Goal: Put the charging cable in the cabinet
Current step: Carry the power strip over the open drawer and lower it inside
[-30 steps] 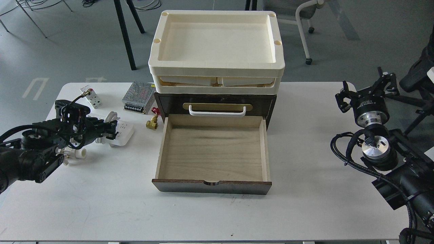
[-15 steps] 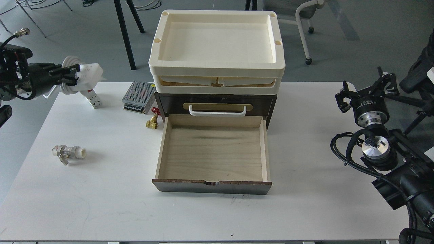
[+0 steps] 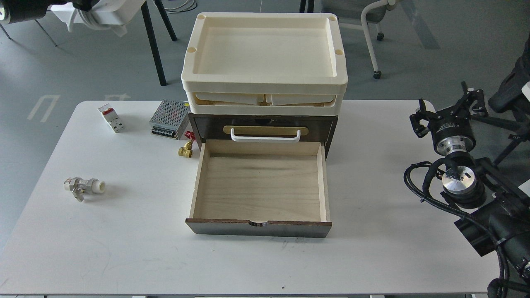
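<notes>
One charging cable (image 3: 108, 10) (seemingly held), one cabinet (image 3: 261, 128).

White worktop (image 3: 124, 248) carrying a cabinet and four small parts.

The cabinet (image 3: 263, 124) sits at the middle of the far edge, its lower drawer (image 3: 260, 188) pulled open toward the near edge. Left of it lie a perforated metal box (image 3: 169, 119), a brass fitting (image 3: 186, 150), a white switch block (image 3: 111, 118) near the far left corner, and a valve (image 3: 84, 187) by the left edge.
</notes>
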Controlling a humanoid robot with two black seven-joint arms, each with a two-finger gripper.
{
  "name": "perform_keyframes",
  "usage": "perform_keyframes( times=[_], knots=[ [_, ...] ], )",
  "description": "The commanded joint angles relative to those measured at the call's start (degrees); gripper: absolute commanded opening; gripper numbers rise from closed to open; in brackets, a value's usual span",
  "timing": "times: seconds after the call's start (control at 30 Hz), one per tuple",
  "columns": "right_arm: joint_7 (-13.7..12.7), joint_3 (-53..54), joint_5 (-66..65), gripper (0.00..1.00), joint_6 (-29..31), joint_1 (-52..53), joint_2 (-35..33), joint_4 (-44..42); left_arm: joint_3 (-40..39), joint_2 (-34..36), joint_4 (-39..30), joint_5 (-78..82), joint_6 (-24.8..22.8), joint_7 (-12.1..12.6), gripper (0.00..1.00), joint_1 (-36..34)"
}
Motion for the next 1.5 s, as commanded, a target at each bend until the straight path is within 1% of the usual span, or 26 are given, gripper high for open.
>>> perform_keyframes(
  times=[0.0, 0.07, 0.13, 0.2, 0.23, 0.3, 0.33, 0.4, 0.43, 0.53, 0.6, 0.7, 0.77, 0.87, 1.03, 1.13, 1.3, 1.47],
  knots=[
    [0.01, 0.00, 0.01, 1.00, 0.01, 0.00, 0.00, 0.03, -3.16, 0.48, -13.62, 0.14, -5.31, 0.04, 0.01, -3.28],
    [0.01, 0.00, 0.01, 1.00, 0.01, 0.00, 0.00, 0.03, -3.43, -0.22, -20.65, 0.49, -9.61, 0.04, 0.01, -6.43],
    [0.01, 0.00, 0.01, 1.00, 0.01, 0.00, 0.00, 0.03, -3.52, -1.10, -25.50, 0.49, -13.11, 2.98, 0.01, -9.51],
    [0.01, 0.00, 0.01, 1.00, 0.01, 0.00, 0.00, 0.03, -3.78, -5.12, -28.23, 0.49, -13.11, 4.75, 0.01, -10.40],
    [0.01, 0.00, 0.01, 1.00, 0.01, 0.00, 0.00, -0.06, -3.70, -6.89, -30.07, 0.49, -13.11, 5.10, 0.01, -10.14],
    [0.01, 0.09, 0.01, 1.00, 0.01, 0.35, 0.00, -0.67, -3.52, -8.22, -33.85, 0.49, -13.11, 5.46, 0.01, -9.62],
    [0.01, 0.00, -0.07, 1.00, 0.01, 0.53, 0.00, -1.02, -3.35, -8.83, -35.79, 0.49, -13.11, 5.54, 0.01, -8.48],
    [0.01, -0.09, -0.07, 1.00, 0.10, 0.97, 0.09, -1.72, -3.26, -13.03, -37.47, 0.58, -13.11, 6.07, 0.01, -4.88],
    [0.01, -0.09, -0.07, 1.00, 0.18, 0.88, 0.00, -1.64, -3.17, -15.67, -37.48, 0.75, -13.11, 7.20, 0.01, -3.04],
    [0.01, -0.09, -0.07, 1.00, 0.10, 0.71, 0.00, -1.20, -2.99, -20.69, -36.34, 3.11, -13.11, 12.47, 0.01, 2.67],
    [0.01, 0.00, 0.01, 1.00, 0.10, 0.71, 0.00, -1.20, -2.99, -24.02, -33.97, 7.32, -13.11, 14.50, 0.01, 8.02],
    [0.01, 0.00, -0.07, 1.00, 0.10, 0.71, 0.00, -1.29, -2.99, -28.08, -29.50, 16.01, -13.11, 14.86, 0.01, 15.67],
    [0.01, 0.00, -0.07, 1.00, 0.10, 0.71, 0.00, -1.37, -4.04, -28.96, -25.36, 22.00, -13.11, 14.34, 0.02, 21.21],
    [0.01, 0.00, -0.07, 1.00, 0.10, 0.71, 0.00, -1.37, -6.06, -29.05, -23.59, 24.74, -13.11, 14.42, 0.02, 25.27],
    [0.01, -0.09, -0.07, 1.00, 0.10, 0.71, 0.00, -1.37, -7.30, -29.40, -22.28, 25.45, -13.11, 15.12, 0.02, 27.48],
    [0.01, -0.09, -0.07, 1.00, 0.10, 0.79, 0.00, -1.37, -7.56, -31.68, -18.77, 25.71, -13.11, 15.21, 0.02, 27.65],
    [0.01, -0.09, -0.07, 1.00, 0.10, 0.79, 0.00, -1.29, -9.05, -32.92, -13.14, 25.80, -11.83, 15.12, 0.04, 28.88],
    [0.01, -0.09, 0.01, 1.00, 0.10, 0.71, 0.00, -1.20, -9.32, -34.94, -8.48, 25.89, -11.57, 15.21, 0.05, 30.11]
  ],
)
